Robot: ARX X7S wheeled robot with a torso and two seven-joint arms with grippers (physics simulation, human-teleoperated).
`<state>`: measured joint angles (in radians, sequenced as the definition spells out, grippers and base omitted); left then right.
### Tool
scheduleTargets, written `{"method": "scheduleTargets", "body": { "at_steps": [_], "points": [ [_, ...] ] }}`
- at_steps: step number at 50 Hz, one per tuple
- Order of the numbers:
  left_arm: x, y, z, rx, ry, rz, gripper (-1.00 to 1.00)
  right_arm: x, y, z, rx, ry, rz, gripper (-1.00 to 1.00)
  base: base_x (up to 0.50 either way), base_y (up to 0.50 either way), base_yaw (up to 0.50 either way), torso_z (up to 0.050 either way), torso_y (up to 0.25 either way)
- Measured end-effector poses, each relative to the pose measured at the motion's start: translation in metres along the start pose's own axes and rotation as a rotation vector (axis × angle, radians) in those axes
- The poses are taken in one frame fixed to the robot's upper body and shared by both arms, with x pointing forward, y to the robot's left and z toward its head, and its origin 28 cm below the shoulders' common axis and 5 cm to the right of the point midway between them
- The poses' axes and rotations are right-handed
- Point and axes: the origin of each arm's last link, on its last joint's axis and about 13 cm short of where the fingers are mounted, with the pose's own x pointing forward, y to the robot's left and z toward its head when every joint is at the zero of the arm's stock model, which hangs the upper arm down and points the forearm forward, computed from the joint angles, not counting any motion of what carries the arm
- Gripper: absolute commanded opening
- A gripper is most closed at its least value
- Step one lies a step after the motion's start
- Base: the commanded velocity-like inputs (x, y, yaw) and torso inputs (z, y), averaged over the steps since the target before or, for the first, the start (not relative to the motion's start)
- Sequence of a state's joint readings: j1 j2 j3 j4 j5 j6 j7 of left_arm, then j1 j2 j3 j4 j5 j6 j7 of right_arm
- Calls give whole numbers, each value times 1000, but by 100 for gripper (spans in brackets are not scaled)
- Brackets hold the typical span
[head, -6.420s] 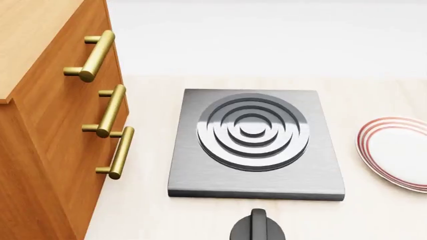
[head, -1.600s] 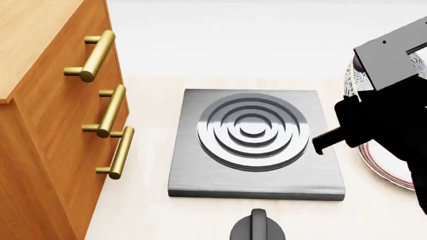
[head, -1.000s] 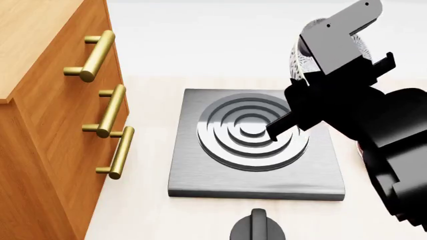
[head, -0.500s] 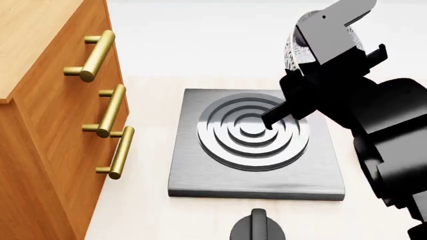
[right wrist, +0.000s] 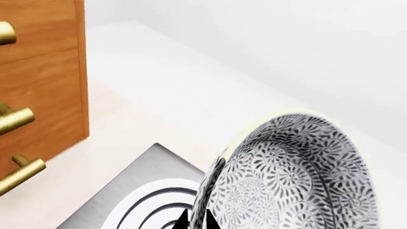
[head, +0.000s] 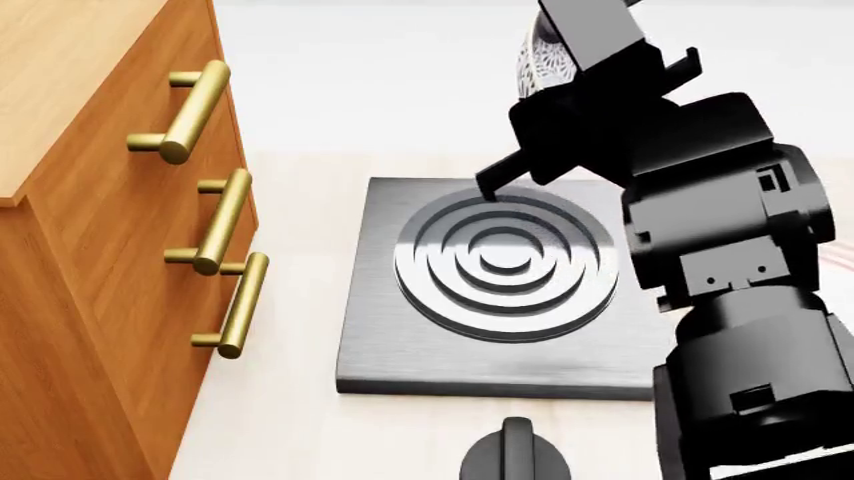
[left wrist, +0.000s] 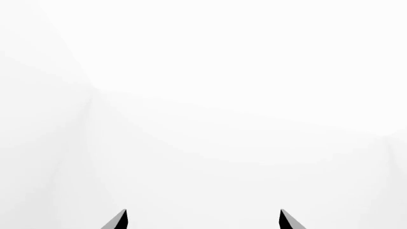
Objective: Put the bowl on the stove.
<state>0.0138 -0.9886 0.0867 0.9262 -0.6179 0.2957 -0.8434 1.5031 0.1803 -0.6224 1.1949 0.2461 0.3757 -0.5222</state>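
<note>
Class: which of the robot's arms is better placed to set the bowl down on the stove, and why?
The right. Its gripper already holds the bowl above the stove; the left gripper faces only blank white.

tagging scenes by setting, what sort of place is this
Likely a simulated kitchen counter: a square dark grey metal stove with a ringed burner, its round black knob, and a wooden drawer cabinet with brass handles beside it.

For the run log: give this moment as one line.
right gripper: shut on bowl, tilted, above stove | left gripper: open, idle | bowl not yet placed
</note>
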Motion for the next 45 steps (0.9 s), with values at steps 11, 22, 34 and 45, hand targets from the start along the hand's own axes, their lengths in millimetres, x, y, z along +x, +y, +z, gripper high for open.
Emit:
{"method": "scheduleTargets", "body": {
  "at_steps": [11, 22, 34, 45],
  "points": [
    [0, 0, -1, 1, 3, 2, 100, 8, 11, 0, 42, 16, 42, -100, 0, 0, 0, 0, 0],
    [0, -1, -1, 5, 11, 5, 100, 11, 18, -8, 104, 40, 57, -100, 0, 0, 0, 0, 1],
    [0, -1, -1, 10, 12, 1, 100, 13, 22, -16, 156, 50, 56, -100, 0, 0, 0, 0, 0],
    [0, -2, -2, 9, 21, -10, 100, 14, 24, -21, 184, 61, 57, -100, 0, 0, 0, 0, -165]
  ]
}}
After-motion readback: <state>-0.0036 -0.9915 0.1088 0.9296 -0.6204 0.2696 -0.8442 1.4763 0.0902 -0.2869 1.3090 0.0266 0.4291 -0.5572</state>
